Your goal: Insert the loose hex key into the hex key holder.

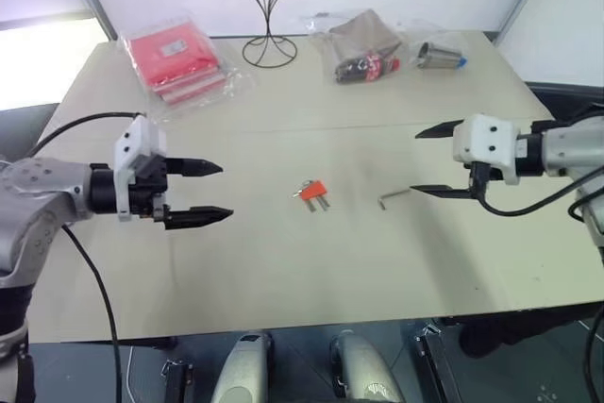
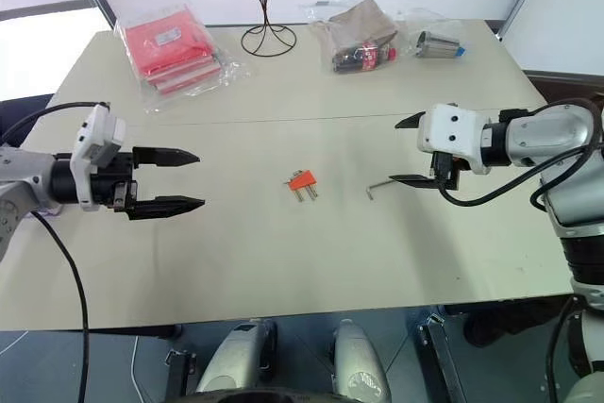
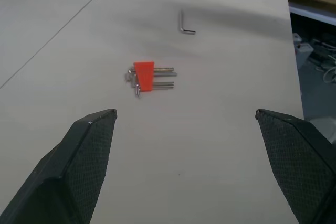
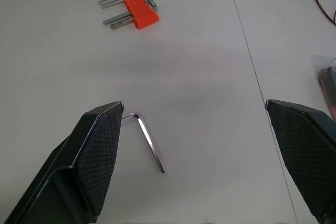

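Note:
The hex key holder (image 1: 311,192), a small orange block with short grey keys sticking out, lies flat in the middle of the beige table. To its right lies the loose hex key (image 1: 393,198), a thin L-shaped metal rod. My right gripper (image 1: 429,162) hovers open just right of the loose hex key, its fingertips well above the table. My left gripper (image 1: 215,193) is open well to the left of the holder (image 3: 144,75), pointing toward it with nothing between its fingers.
At the back of the table (image 1: 283,271) are red packets in clear plastic (image 1: 179,61), a black wire stand (image 1: 268,7), a plastic bag with a brown item (image 1: 363,44) and a small metal part in a bag (image 1: 441,54). A seam (image 1: 311,127) crosses the tabletop.

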Robot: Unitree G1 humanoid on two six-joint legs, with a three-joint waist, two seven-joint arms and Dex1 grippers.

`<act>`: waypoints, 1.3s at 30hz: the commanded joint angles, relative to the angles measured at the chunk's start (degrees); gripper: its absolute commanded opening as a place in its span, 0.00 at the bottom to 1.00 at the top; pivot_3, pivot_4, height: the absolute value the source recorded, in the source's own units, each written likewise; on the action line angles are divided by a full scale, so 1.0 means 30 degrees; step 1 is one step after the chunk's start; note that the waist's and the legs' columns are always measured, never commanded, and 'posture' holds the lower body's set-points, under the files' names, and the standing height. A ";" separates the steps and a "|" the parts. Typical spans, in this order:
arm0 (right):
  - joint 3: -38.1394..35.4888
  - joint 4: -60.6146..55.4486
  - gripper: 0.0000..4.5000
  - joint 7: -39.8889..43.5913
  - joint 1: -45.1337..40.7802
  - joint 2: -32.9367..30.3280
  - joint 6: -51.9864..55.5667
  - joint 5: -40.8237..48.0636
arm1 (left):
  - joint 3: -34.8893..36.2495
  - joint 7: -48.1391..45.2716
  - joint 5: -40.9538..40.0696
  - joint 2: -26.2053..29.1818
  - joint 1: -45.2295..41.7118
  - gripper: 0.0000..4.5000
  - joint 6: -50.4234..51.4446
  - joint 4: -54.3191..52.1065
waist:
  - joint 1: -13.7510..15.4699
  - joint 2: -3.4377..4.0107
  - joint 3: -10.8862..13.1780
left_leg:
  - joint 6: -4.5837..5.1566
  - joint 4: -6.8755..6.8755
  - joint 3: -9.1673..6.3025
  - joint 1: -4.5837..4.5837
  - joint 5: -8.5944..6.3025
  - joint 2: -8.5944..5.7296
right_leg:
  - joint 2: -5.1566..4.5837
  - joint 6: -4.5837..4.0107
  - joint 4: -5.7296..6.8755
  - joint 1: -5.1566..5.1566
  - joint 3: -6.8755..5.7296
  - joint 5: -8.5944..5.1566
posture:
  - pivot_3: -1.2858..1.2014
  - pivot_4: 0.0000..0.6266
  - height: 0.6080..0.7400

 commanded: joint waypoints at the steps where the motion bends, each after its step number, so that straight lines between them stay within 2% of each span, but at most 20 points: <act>1: 0.0013 0.0223 1.00 -0.0654 -0.0820 0.0793 -0.0607 -0.0221 | 0.0738 0.0332 -0.0479 0.0009 0.0077 0.99 0.0084 -0.0519 | -0.0026 0.0000 0.0000 | 0.0000 0.0011 0.0000 0.0000 0.0000 0.0000 | 0.0001 0.0000 0.0009 0.0000 0.0001 0.0000 | 0.52 0.24 1.00; 8: 0.2070 0.4037 1.00 -0.5116 -0.1858 0.6127 -0.3974 -0.3201 | 0.0491 0.1552 0.0616 -0.0509 0.1039 0.99 -0.0696 -0.0275 | -0.0075 -0.0005 -0.0003 | -0.0001 0.0052 0.0003 0.0010 0.0000 0.0012 | 0.0024 0.0000 0.0068 0.0001 0.0007 0.0002 | 0.52 0.24 1.00; 14: 0.3476 0.6394 1.00 -0.8470 -0.1935 0.8598 -0.6758 -0.5947 | 0.1525 0.2068 0.0345 -0.0383 0.1973 0.99 -0.0535 -0.0509 | 0.0030 -0.0002 -0.0001 | -0.0007 0.0090 -0.0004 -0.0107 0.0004 -0.0004 | 0.0017 0.0006 0.0095 -0.0099 0.0001 0.0006 | 0.52 0.24 1.00; 22: 0.4525 0.7979 1.00 -0.9188 -0.2139 0.9311 -0.8517 -0.7296 | 0.2080 0.2765 0.0321 -0.0407 0.2711 0.99 -0.0376 -0.1221 | -0.0062 -0.0001 -0.0001 | -0.0010 0.0087 -0.0010 -0.0100 0.0006 -0.0011 | 0.0015 0.0007 0.0105 -0.0096 0.0001 0.0008 | 0.52 0.24 1.00; 33: 0.5095 0.6845 1.00 -0.7577 -0.0795 0.9531 -0.7748 -0.6941 | 0.2274 0.3216 0.0325 -0.0274 0.2971 0.99 -0.0334 -0.1795 | -0.0048 -0.0002 -0.0001 | -0.0010 0.0105 -0.0013 -0.0092 0.0006 -0.0012 | 0.0018 0.0006 0.0148 -0.0097 0.0003 0.0007 | 0.52 0.24 1.00; 39: 0.4911 0.6566 1.00 -0.7851 -0.0519 0.9711 -0.7537 -0.7036 | 0.2138 0.3230 0.0316 -0.0250 0.2774 0.99 -0.0277 -0.1796 | -0.0086 -0.0005 -0.0003 | -0.0010 0.0103 -0.0012 -0.0060 0.0006 -0.0008 | 0.0026 0.0002 0.0203 -0.0099 0.0005 0.0004 | 0.52 0.24 1.00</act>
